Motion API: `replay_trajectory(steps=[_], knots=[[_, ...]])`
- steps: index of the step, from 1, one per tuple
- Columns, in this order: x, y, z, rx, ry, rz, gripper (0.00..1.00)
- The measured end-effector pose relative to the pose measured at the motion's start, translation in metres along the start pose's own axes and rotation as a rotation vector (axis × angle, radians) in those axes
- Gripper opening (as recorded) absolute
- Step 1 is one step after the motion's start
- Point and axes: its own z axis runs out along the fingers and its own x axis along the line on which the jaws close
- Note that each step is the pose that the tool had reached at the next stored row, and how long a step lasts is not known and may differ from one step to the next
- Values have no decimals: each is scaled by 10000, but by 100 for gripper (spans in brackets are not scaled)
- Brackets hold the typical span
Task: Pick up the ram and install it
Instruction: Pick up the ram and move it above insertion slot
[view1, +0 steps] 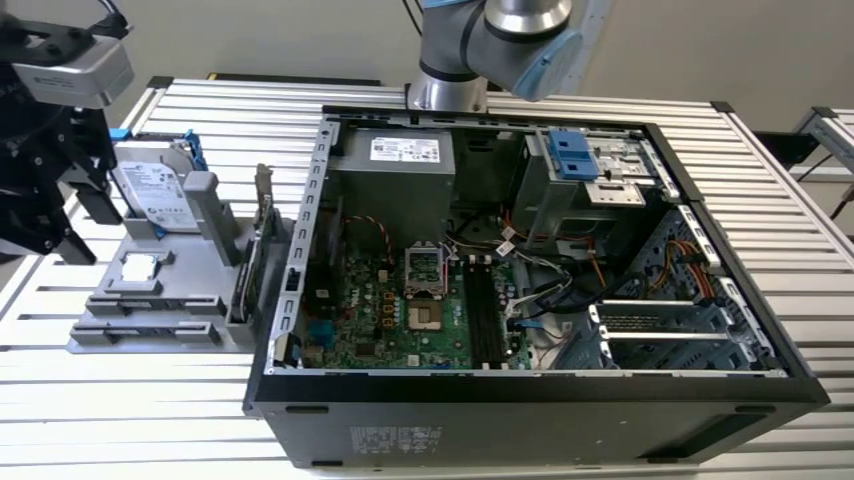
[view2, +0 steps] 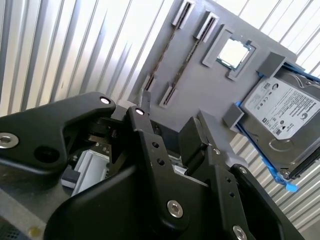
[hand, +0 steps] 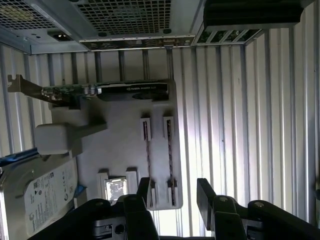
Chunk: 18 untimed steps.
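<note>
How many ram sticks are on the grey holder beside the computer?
2. Both stand on edge, side by side, in slots on the grey holder: one ram stick next to the processor chip, the other ram stick by the holder's outer edge. None seems hidden.

We find clear room above the ram (hand: 170, 160) and over bare tabletop (hand: 230, 125) beside it; card (hand: 115, 91) and drive (hand: 37, 200) hem the other sides.

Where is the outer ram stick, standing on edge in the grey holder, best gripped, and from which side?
Likely grip the outer ram stick mid-length across its flat faces, coming from above the grey holder: it stands on its long edge, its ends sit in brackets, and a second stick runs close alongside.
</note>
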Motion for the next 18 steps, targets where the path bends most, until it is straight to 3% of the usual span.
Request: replay_trajectory(steps=[18], knots=[[1, 11, 126, -1, 0, -66, 100]])
